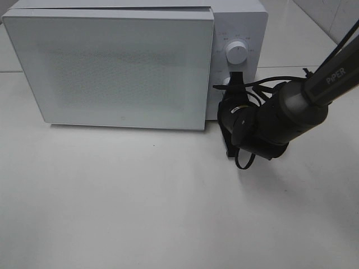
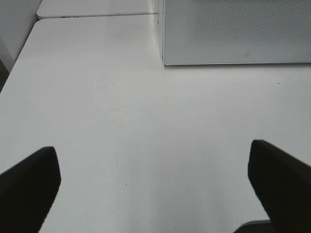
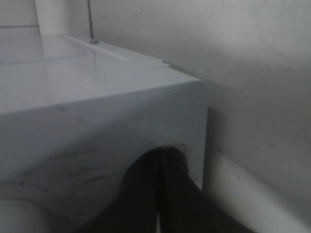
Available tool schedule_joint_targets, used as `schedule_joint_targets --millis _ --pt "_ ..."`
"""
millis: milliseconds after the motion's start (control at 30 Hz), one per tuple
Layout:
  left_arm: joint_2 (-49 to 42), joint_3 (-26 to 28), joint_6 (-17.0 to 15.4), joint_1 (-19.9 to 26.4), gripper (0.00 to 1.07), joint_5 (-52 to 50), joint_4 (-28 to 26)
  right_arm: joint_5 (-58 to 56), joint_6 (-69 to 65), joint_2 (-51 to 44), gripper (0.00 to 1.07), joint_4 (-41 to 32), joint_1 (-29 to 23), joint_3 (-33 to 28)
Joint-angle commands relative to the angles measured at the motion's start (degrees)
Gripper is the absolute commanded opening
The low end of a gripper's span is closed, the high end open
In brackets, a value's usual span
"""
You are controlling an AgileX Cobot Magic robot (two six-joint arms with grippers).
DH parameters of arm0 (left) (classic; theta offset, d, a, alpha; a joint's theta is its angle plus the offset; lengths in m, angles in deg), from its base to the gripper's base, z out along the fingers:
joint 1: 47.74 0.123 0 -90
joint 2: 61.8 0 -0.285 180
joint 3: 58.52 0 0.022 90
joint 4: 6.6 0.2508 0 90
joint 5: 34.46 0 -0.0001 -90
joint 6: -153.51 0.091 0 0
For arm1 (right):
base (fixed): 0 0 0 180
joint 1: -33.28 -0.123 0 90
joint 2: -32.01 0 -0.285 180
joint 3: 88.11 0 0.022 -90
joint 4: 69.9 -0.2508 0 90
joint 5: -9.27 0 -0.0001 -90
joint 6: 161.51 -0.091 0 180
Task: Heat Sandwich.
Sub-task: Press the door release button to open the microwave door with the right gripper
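Right gripper clenched, fingertips together against microwave panel, just beside lower knob. Door slightly ajar. Left gripper spread wide above table.

A white microwave stands on the pale table — door slightly ajar, a round knob on its panel.

Our right arm is black and grey cylinders, lettered "PiPER" in white, with looped black cables; the fingers of our left tool are black wedges.
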Motion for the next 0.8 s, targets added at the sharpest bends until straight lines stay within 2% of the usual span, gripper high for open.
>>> schedule_joint_targets --millis 33,633,800 --pt "-1.43 -0.23 -0.29 0.11 1.01 -0.8 0.11 13.98 1.26 0.06 0.01 4.35 3.32 5.9" --pt "-1.43 -0.23 -0.29 0.11 1.01 -0.8 0.11 13.87 2.41 0.0 0.0 5.79 3.44 6.07" --pt "-1.43 -0.23 -0.29 0.11 1.01 -0.8 0.11 9.34 2.29 -1.38 0.0 5.79 3.38 5.1"
